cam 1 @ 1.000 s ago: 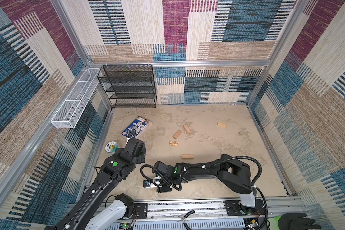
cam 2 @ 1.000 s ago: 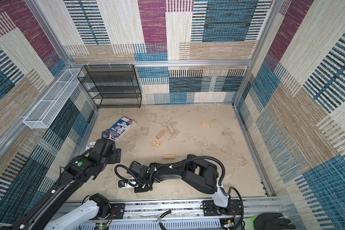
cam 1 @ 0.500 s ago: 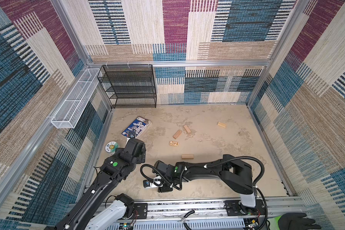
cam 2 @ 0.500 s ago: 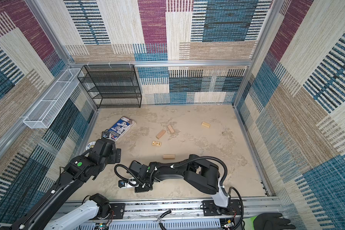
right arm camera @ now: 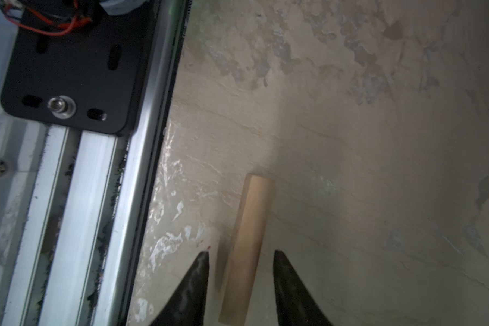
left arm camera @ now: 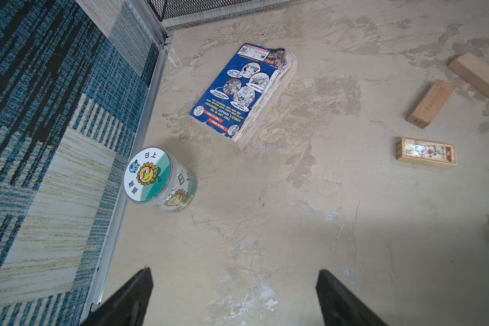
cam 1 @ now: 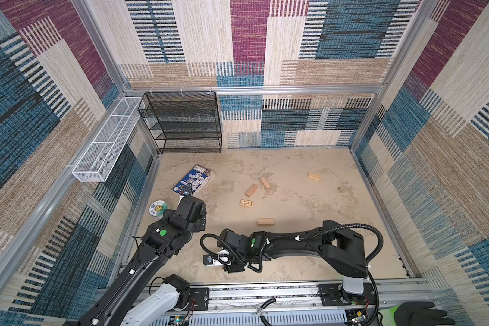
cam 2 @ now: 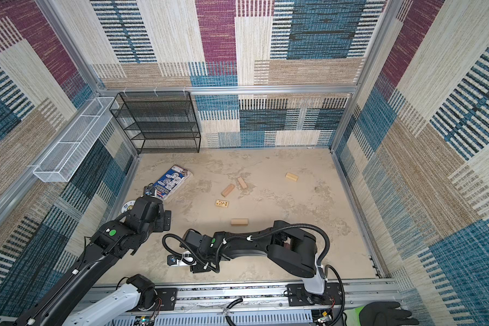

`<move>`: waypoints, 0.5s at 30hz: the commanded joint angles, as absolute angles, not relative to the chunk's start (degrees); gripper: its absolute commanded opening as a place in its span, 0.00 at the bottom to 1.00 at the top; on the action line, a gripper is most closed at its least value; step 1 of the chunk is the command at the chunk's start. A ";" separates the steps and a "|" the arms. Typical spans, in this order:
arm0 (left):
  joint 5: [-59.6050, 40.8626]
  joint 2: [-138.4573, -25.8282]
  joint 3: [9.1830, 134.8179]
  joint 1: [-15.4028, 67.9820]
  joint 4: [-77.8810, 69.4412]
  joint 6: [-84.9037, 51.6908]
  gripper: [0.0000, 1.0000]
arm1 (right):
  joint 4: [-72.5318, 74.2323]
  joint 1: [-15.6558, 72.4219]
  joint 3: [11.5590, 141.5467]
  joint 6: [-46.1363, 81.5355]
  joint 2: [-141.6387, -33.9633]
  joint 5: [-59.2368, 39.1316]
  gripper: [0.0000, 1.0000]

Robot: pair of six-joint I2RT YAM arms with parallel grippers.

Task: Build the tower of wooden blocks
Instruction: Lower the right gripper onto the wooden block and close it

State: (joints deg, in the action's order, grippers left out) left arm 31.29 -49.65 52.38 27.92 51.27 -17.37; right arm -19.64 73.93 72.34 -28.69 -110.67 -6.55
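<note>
Nearest me, just inside the front rail (right arm camera: 141, 169), the right jaws were down at the worktop (right arm camera: 378, 169). A pale wooden bar (right arm camera: 249, 240) lay lengthwise between them. They stood narrowly apart, one fingertip (right arm camera: 201, 268) on each side of the bar with a thin gap left on either side, so they were not yet pinching it. In both top views that bar was hidden beneath the right arm (cam 1: 288, 245).

A little further in, toward the left wall, the left jaws were spread wide over bare worktop and held nothing, with their fingers (left arm camera: 136, 293) well apart. Beyond them a round labelled jar (left arm camera: 160, 179) stood upright against the wall.

Past the arms a lone bar (cam 1: 266, 222) lay flat, and behind it the printed block (cam 1: 246, 203). Behind that were two angled bars (cam 1: 251, 190) just beside each other, and well off to the right lay the far bar (cam 1: 314, 176). A blue book (cam 1: 194, 179) lay to their left, and a black mesh shelf (cam 1: 187, 124) stood at the back.
</note>
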 commanded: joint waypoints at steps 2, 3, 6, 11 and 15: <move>31.61 -49.65 52.62 27.78 51.33 -18.28 0.96 | -17.75 74.22 72.20 -28.05 -110.87 -4.50 0.39; 31.60 -49.66 52.68 27.75 51.33 -18.28 0.95 | -17.88 74.20 72.20 -28.09 -110.99 -4.25 0.39; 31.54 -49.72 52.66 27.69 51.37 -18.28 0.95 | -18.49 74.18 72.16 -28.26 -111.52 -4.49 0.38; 31.37 -49.72 52.68 27.59 51.33 -18.28 0.95 | -19.64 74.35 72.57 -28.03 -112.14 -5.23 0.32; 31.37 -49.65 52.66 27.51 51.33 -18.28 0.95 | -19.43 74.30 72.20 -27.66 -111.89 -4.69 0.27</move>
State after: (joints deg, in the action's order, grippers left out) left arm 31.24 -49.76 52.38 27.59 51.27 -17.37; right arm -20.12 74.24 72.25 -28.29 -112.09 -5.37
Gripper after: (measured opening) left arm 0.953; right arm 0.275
